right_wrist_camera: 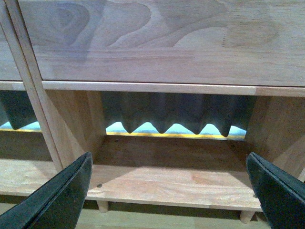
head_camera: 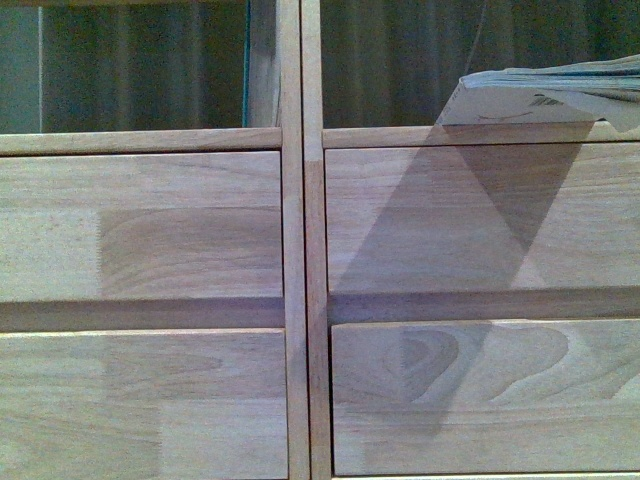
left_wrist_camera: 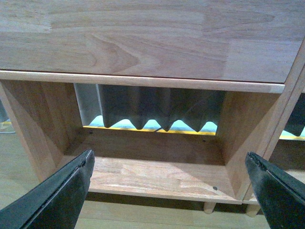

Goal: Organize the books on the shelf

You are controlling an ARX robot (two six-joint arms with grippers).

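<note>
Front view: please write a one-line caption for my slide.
Pale book lying in the right open compartment of a light-wood bookcase, its shadow falling across the two drawer fronts below.

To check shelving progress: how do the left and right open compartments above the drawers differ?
The right compartment holds a book lying at its front edge; the left compartment shows one upright at its right side. A shadow crosses the drawer front below the right compartment, not the one below the left. Both show a dark curtain behind.
</note>
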